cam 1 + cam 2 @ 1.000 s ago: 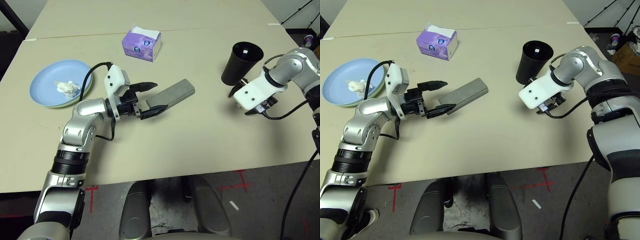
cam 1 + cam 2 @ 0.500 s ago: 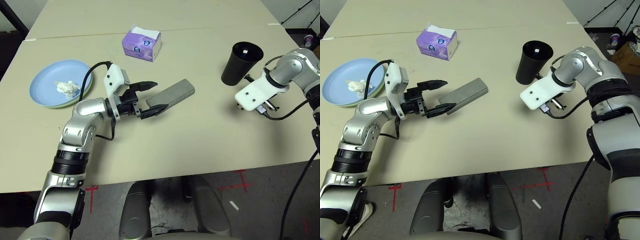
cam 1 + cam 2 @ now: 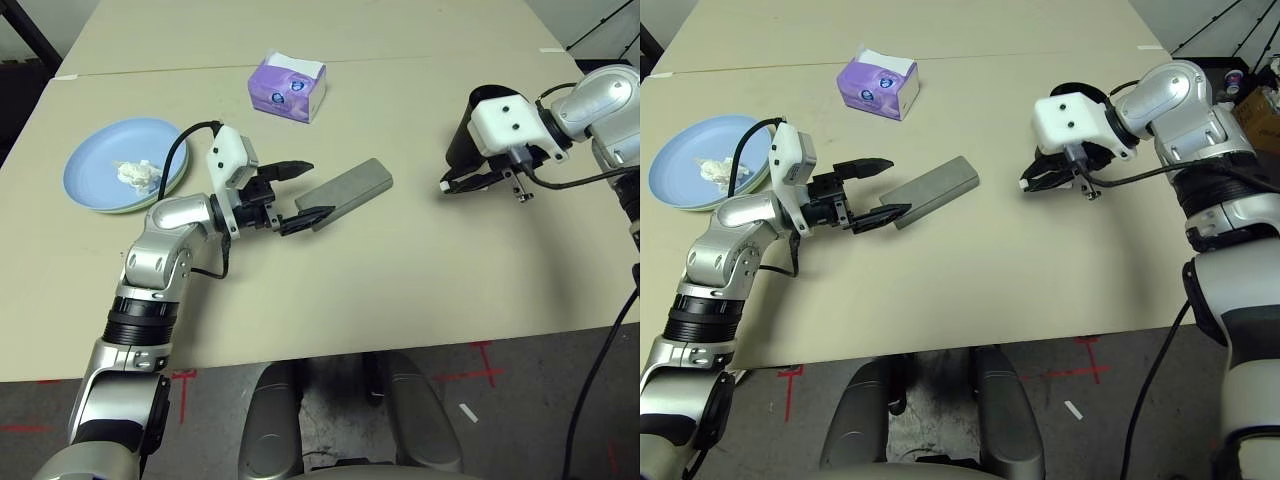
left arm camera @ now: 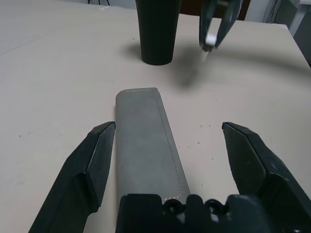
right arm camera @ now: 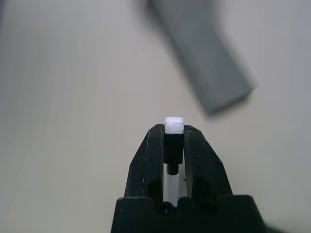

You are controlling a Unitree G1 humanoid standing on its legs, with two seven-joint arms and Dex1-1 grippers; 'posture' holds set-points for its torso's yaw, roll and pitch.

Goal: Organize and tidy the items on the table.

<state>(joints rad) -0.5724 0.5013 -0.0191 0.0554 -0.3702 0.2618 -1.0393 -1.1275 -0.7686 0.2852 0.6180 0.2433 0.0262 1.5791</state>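
Right wrist view: right pincer [image 5: 173, 138] clamps a white pen [image 5: 174, 125] between its tips.

A light blue plate [image 3: 105, 165] is stacked on a pale green plate [image 3: 128, 208], whose rim shows beneath it at the near edge, at the left of the beige table [image 3: 380, 270]. A crumpled white tissue [image 3: 135, 174] is seen lying on the blue plate. A grey oblong glasses case [image 3: 348, 192] is laid flat near the table's middle, angled, its near end between two spread black fingers [image 4: 97, 160]. A tall black cup [image 4: 156, 29] stands upright at the right. A small white pen [image 5: 174, 127] is pinched between closed fingers [image 5: 146, 162] above the table, near the cup.
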